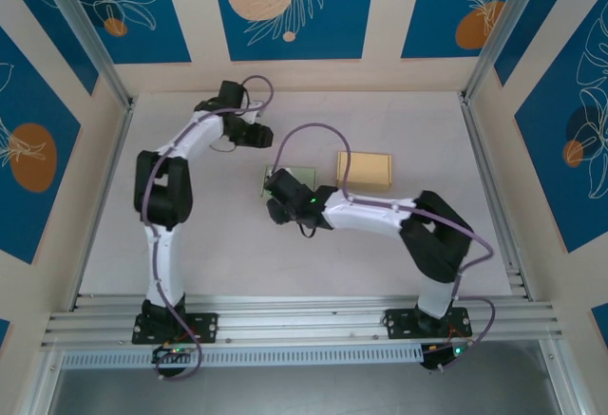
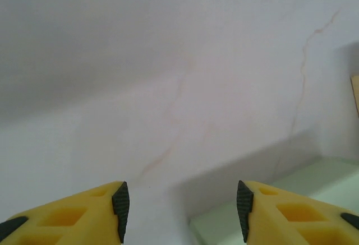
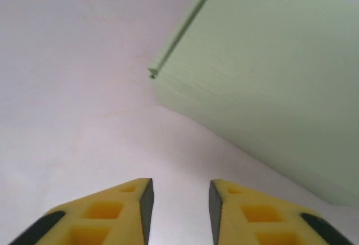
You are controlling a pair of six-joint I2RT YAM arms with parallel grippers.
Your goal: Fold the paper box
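The pale green paper box [image 1: 300, 170] lies flat on the table's middle, partly covered by my right arm. In the right wrist view the green box [image 3: 269, 71] spreads across the upper right, ahead of my right gripper [image 3: 179, 200], which is open with bare table between its yellow fingers. My right gripper [image 1: 273, 185] sits at the box's left edge. My left gripper [image 1: 260, 136] hovers just behind and left of the box. In the left wrist view my left gripper [image 2: 181, 203] is open and holds nothing, and a corner of the box [image 2: 280, 211] shows low on the right.
A tan closed box [image 1: 364, 169] lies just right of the green one; its edge [image 2: 355, 93] shows at the right border of the left wrist view. Aluminium frame posts and patterned walls ring the white table [image 1: 190, 254].
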